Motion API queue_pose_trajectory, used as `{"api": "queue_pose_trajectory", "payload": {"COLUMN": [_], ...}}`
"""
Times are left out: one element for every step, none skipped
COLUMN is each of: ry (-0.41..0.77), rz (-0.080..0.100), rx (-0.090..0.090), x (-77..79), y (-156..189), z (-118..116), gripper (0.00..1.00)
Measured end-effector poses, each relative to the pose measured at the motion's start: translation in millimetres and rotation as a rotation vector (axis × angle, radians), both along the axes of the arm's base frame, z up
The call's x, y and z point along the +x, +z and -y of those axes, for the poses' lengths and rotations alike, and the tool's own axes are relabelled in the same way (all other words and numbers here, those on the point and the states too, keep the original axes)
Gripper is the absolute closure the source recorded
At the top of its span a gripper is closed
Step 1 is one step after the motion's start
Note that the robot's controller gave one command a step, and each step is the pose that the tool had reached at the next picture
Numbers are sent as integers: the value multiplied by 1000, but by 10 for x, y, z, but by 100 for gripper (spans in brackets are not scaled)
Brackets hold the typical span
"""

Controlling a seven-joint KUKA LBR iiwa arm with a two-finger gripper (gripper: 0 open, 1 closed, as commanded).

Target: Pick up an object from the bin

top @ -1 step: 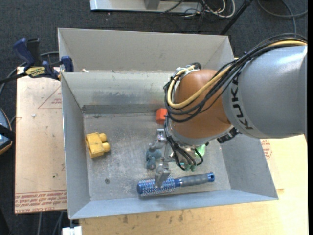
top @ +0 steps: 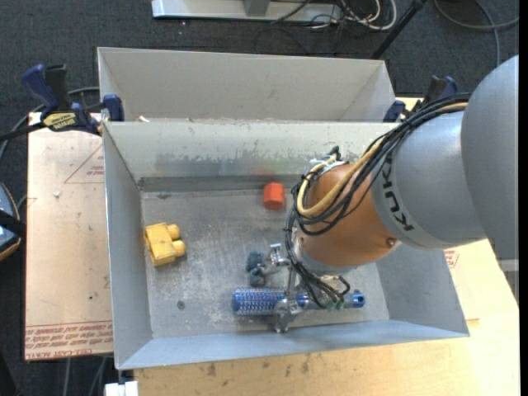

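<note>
My gripper (top: 280, 285) hangs low in the bin's front middle, under the arm's orange cover, and looks open. One metal fingertip (top: 276, 259) stands beside a small dark teal piece (top: 256, 264). The other fingertip (top: 285, 310) is at a blue bristly brush-like stick (top: 257, 302), which lies along the front wall with its far end (top: 356, 299) showing right of the gripper. I cannot tell whether that tip touches the stick. The gripper's metal and cables partly hide the space between the fingers.
A yellow block (top: 163, 243) lies at the bin's left. A small orange block (top: 273, 194) sits near the back wall, just left of the cover. The arm and its cables hide the bin's right half.
</note>
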State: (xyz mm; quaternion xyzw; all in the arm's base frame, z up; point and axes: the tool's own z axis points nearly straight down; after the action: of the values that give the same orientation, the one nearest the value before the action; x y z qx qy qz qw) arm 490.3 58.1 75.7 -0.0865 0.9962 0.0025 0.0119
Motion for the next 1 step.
{"api": "queue_pose_trajectory", "payload": {"ry": [247], "rz": [-18], "rx": [-9], "x": [41], "y": [247], "z": [151], "gripper": [0]}}
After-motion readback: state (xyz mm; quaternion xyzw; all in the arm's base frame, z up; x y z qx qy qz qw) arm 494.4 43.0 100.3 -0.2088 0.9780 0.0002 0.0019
